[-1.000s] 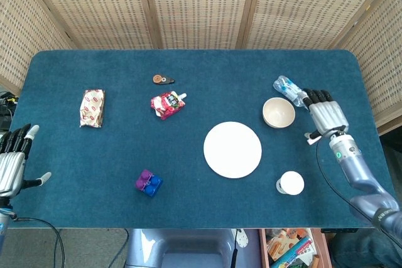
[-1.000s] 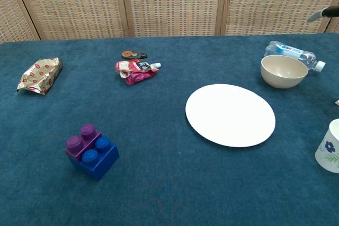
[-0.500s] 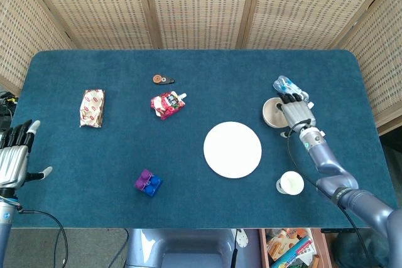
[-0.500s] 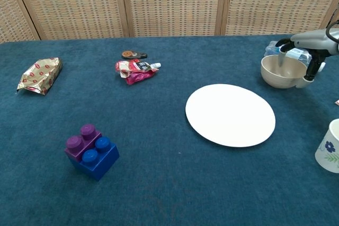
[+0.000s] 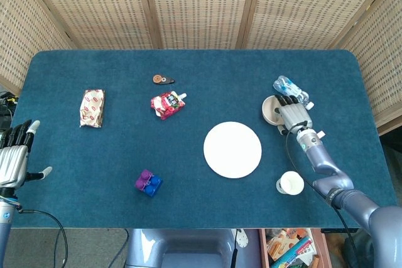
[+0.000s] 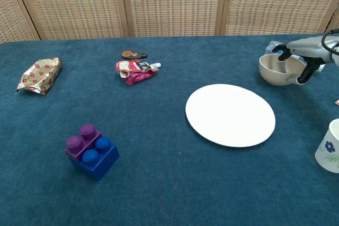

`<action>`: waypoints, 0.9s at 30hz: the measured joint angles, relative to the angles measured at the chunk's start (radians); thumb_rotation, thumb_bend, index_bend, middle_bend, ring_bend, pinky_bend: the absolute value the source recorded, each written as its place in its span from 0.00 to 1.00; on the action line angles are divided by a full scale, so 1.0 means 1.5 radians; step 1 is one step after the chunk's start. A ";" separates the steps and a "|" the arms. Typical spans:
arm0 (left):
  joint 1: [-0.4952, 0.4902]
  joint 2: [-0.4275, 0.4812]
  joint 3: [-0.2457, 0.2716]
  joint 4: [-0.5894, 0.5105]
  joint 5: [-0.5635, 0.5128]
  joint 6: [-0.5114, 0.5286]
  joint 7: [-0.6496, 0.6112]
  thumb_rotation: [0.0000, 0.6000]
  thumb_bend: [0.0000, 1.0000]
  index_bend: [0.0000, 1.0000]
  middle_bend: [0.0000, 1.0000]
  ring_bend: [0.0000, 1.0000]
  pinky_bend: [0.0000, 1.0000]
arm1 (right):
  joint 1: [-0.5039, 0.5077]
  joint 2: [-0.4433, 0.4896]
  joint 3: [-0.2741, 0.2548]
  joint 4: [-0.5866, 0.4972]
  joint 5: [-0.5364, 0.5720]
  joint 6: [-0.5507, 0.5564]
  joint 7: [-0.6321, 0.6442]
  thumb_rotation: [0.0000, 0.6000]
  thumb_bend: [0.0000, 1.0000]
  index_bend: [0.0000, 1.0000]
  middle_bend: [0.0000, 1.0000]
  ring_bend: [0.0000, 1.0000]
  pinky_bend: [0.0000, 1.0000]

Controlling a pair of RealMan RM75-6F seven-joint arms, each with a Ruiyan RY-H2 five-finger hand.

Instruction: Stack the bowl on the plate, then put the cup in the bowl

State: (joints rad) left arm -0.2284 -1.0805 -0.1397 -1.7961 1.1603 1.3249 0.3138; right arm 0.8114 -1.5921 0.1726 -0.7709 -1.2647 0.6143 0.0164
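A cream bowl (image 5: 271, 109) (image 6: 274, 70) sits right of the white plate (image 5: 232, 149) (image 6: 230, 115), slightly tilted in the chest view. My right hand (image 5: 294, 116) (image 6: 304, 56) grips the bowl's right rim, fingers (image 6: 283, 54) reaching inside and the thumb outside. A white cup (image 5: 291, 183) (image 6: 329, 146) with a blue flower print stands near the front right edge. My left hand (image 5: 14, 158) hovers at the table's far left edge, open and holding nothing; only the head view shows it.
A clear water bottle (image 5: 284, 84) lies just behind the bowl. Toward the back left are a foil snack packet (image 5: 92, 107) (image 6: 40, 75), a red pouch (image 5: 166, 105) (image 6: 135, 70) and a small brown object (image 5: 162, 80) (image 6: 133, 54). Purple-blue toy blocks (image 5: 148, 182) (image 6: 91, 151) sit front left.
My right hand moved left from beside the bowl onto it and closed on its rim; the bowl shifted slightly left and tilted. The left hand barely moved.
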 measured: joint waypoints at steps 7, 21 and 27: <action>-0.001 0.002 0.002 -0.002 -0.001 0.001 -0.001 1.00 0.00 0.00 0.00 0.00 0.00 | -0.001 -0.006 -0.011 0.008 -0.027 0.021 0.035 1.00 0.41 0.58 0.00 0.00 0.00; 0.001 0.013 0.010 -0.011 0.013 0.002 -0.022 1.00 0.00 0.00 0.00 0.00 0.00 | -0.032 0.118 -0.041 -0.222 -0.135 0.181 0.051 1.00 0.43 0.61 0.00 0.00 0.00; 0.002 0.018 0.012 -0.013 0.017 0.001 -0.030 1.00 0.00 0.00 0.00 0.00 0.00 | -0.043 0.167 -0.068 -0.341 -0.203 0.234 0.019 1.00 0.43 0.61 0.00 0.00 0.00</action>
State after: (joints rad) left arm -0.2257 -1.0540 -0.1213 -1.8149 1.1861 1.3260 0.2691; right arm 0.7471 -1.3422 0.0703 -1.2828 -1.5685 0.9651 0.0442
